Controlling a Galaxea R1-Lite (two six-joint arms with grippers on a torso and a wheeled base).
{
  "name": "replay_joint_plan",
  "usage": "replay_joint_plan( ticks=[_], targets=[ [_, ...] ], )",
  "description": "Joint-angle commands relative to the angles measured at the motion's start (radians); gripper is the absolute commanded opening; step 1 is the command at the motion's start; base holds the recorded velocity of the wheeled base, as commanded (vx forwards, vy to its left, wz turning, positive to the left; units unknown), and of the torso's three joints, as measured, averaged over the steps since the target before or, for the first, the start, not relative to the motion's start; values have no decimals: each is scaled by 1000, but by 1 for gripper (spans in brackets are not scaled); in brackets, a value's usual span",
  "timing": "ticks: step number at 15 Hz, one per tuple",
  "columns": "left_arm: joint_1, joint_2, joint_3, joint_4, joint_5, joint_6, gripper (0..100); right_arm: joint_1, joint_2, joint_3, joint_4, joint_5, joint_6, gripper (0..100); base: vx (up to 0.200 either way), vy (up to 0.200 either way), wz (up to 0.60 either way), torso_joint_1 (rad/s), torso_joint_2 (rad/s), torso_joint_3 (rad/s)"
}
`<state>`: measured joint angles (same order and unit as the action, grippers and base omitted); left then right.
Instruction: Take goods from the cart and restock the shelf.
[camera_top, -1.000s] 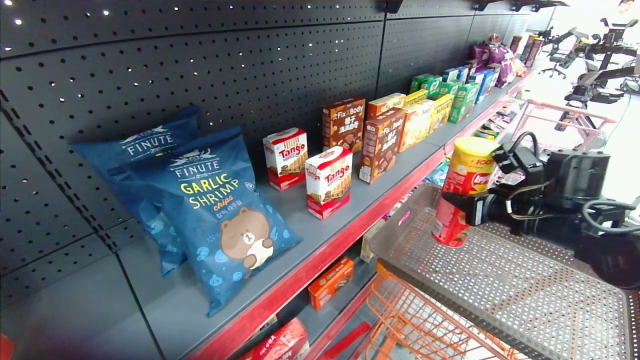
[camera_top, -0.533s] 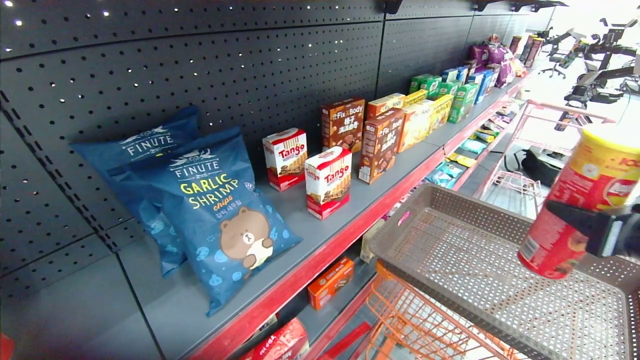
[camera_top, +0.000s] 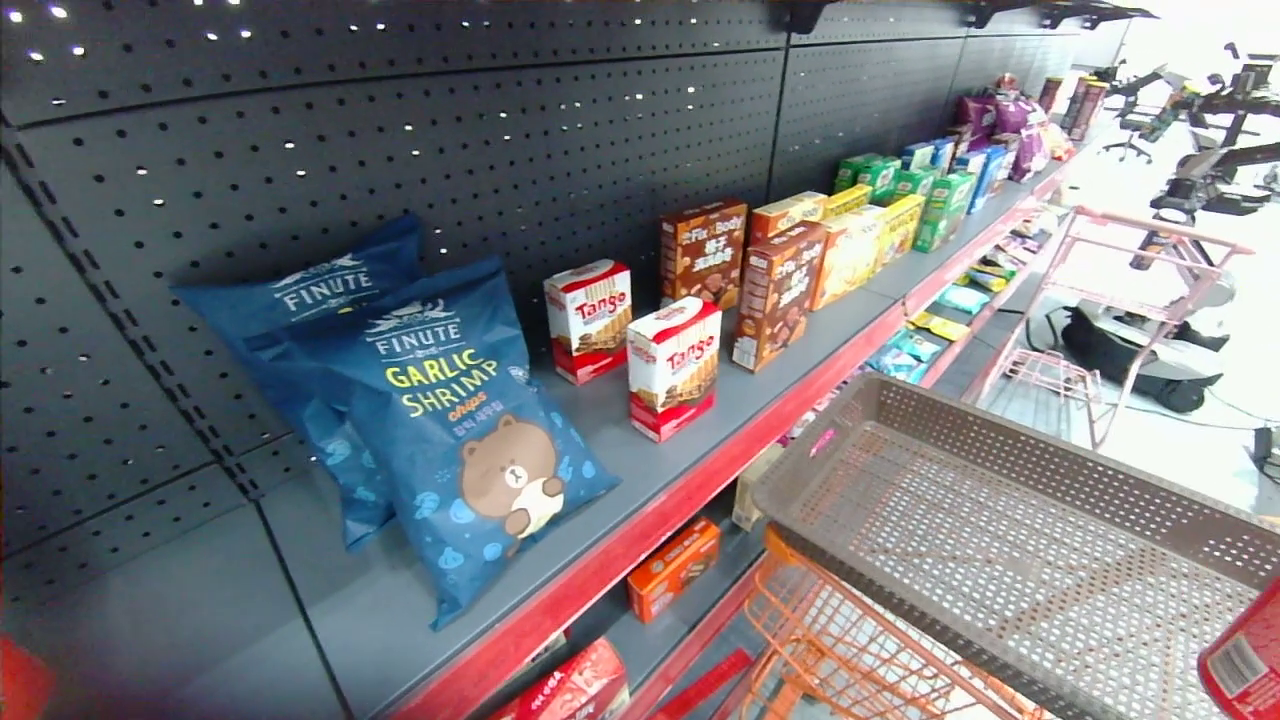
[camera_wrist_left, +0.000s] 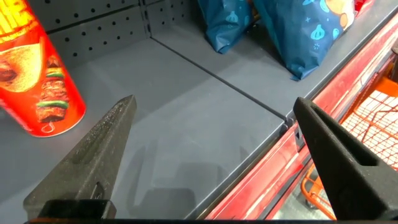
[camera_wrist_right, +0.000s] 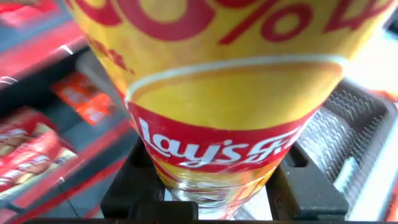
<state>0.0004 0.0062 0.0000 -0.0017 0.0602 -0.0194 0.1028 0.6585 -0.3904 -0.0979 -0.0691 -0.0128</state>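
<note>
bare shelf (camera_wrist_left: 186, 124) betw. red can (camera_wrist_left: 38, 81) & blue chip bags (camera_wrist_left: 305, 31); front edge open.

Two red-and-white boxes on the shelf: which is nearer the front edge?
The right-hand red-and-white box, close to the shelf's red lip; the other box stands back near the pegboard.
</note>
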Motion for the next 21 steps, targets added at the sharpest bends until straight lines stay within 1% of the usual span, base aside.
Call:
replay_joint_plan(
  ticks=[1,7,14,18,19,21],
  targets=[
    [0,0,0,2,1,-1,100,29,-91,13,20,2,-1,0,0,0,600,-7,2,12],
    [-2,0,0,2,1,-1,100,74,-106,22,20,2,-1,0,0,0,600,1,3,3],
    [0,0,0,2,1,-1,100,77,-106,19,20,35,-3,0,0,0,600,3,1,4],
    [-2,1,0,2,1,-1,100,103,-106,19,18,45,-4,0,0,0,600,1,2,2],
    [0,0,0,2,1,-1,100,104,-106,18,18,48,-4,0,0,0,0,0,0,0],
    [-2,0,0,2,1,-1,100,121,-111,1,12,109,-4,0,0,0,0,0,0,0]
  ],
)
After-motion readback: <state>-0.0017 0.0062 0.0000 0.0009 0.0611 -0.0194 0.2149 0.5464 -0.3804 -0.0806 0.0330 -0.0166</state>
